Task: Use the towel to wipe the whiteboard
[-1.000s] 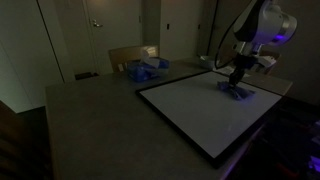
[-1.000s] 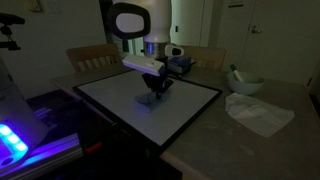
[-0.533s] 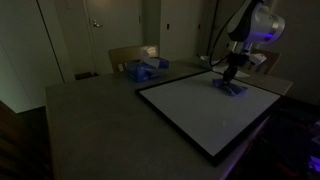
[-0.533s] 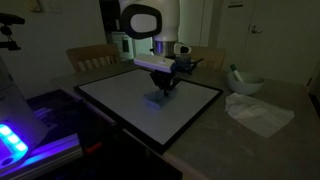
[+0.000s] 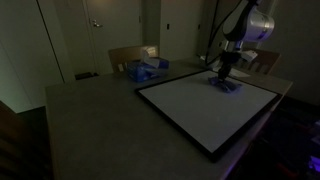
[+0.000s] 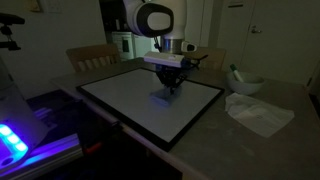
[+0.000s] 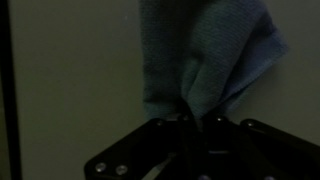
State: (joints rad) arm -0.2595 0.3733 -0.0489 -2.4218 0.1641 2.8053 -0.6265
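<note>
On all views: hand pinching towel folds.

All views are dim, grainy and soft; the whiteboard looks grey. A blue light glows at the near left in an exterior view.

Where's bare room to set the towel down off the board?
Bare table bordered by the whiteboard and the blue object. Crowded: beside the board where the white sheet and bowl lie, and around the towel under the gripper.
</note>
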